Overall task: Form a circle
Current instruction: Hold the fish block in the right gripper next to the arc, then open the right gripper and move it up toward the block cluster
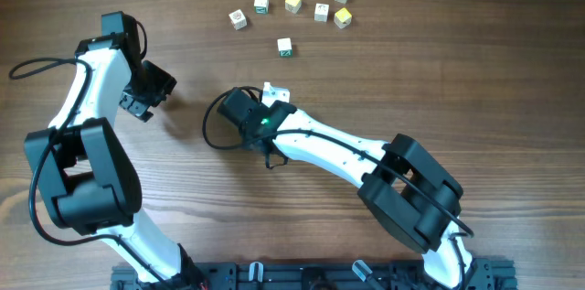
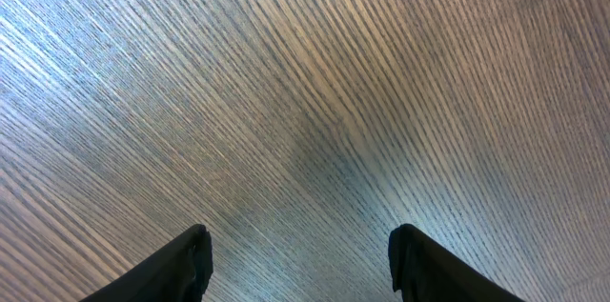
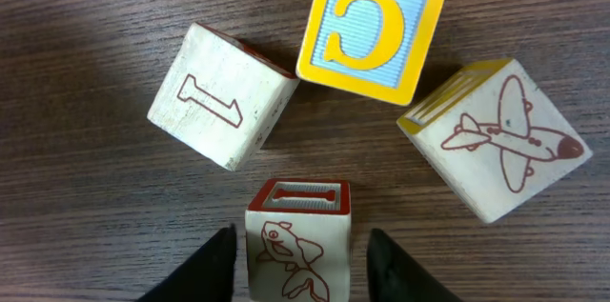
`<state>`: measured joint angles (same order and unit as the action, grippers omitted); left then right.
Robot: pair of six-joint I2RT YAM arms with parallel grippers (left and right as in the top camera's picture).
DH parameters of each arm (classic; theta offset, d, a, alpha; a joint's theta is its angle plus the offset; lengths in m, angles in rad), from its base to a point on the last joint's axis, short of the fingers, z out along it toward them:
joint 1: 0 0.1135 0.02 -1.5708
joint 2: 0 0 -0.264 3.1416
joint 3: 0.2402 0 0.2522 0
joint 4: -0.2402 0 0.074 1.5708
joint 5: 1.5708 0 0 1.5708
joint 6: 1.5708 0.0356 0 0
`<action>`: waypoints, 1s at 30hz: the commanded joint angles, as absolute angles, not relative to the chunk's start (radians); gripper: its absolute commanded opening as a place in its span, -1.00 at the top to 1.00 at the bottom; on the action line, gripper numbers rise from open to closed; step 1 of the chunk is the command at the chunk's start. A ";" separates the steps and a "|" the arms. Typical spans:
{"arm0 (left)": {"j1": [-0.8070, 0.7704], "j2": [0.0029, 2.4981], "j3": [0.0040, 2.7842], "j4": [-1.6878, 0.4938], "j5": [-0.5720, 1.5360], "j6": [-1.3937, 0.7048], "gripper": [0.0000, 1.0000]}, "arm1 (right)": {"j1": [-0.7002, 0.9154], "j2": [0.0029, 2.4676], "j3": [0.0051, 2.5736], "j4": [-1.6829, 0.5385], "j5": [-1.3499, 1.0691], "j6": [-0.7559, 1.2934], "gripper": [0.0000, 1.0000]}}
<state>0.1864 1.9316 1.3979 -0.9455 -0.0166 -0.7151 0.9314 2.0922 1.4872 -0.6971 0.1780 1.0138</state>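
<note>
1. A wooden table (image 1: 475,80) seen from above. Bare wood spreads wide on the right side and between the two arms.
2. The circle (image 1: 275,93) lies mid-table, mostly hidden under the right gripper (image 3: 300,232). The right wrist view shows four cubes in an open arc.
3. The arc runs from a white cube marked 1 (image 3: 224,92) on the left, to a yellow-framed C cube (image 3: 372,28) just beside its corner at the top, then an airplane cube (image 3: 496,140) on the right and a fish cube (image 3: 297,245) at the bottom.
4. The right gripper's jaws are spread and straddle the fish cube, with a sliver of wood showing on each side. They are not pinching it.
5. The left gripper (image 2: 300,264) hangs over bare wood well to the left, jaws spread wide, holding nothing.
6. Loose cubes (image 1: 292,3) are scattered near the top edge of the overhead view. One stray cube (image 1: 284,47) sits between them and the circle.
</note>
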 commanded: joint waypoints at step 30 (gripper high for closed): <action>0.185 1.911 1.412 -0.947 -0.012 -0.711 -0.22 | 0.852 1.883 1.571 -0.721 0.150 0.722 -0.01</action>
